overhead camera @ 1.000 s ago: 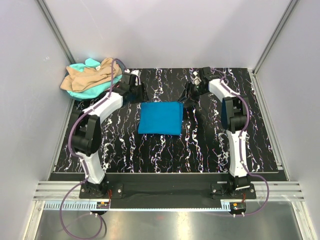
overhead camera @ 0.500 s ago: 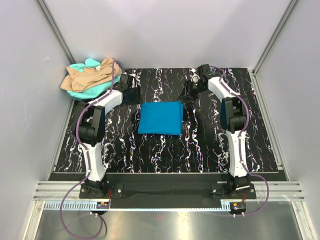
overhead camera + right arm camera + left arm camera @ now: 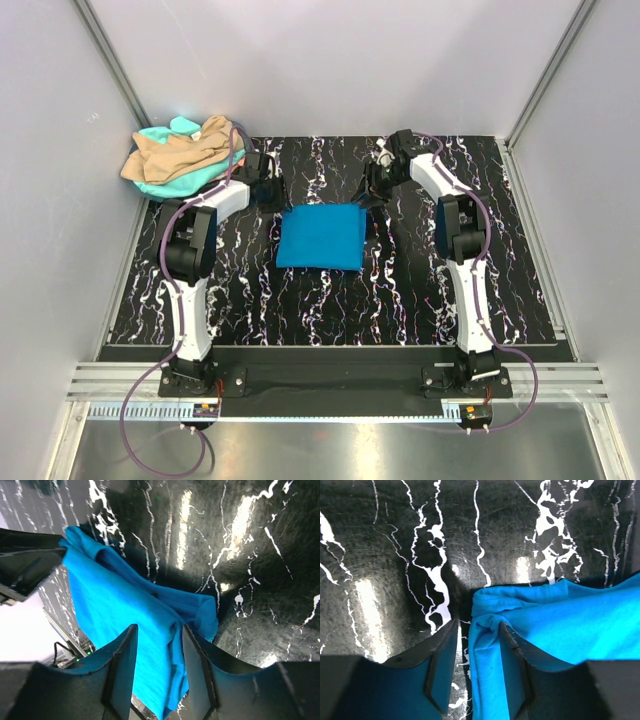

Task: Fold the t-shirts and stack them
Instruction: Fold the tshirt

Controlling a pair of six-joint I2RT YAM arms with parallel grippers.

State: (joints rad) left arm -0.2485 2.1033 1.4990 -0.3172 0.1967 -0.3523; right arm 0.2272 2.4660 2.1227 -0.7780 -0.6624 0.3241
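The left hand (image 3: 478, 625) and right hand (image 3: 159, 628) stood apart astride far corners of the blue t-shirt (image 3: 320, 236); uneven pinches could drag its fold open.

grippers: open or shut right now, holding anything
Left gripper: open, fingers either side of a corner of the blue shirt, not clamped.
Right gripper: open over the same shirt's edge, not clamped.
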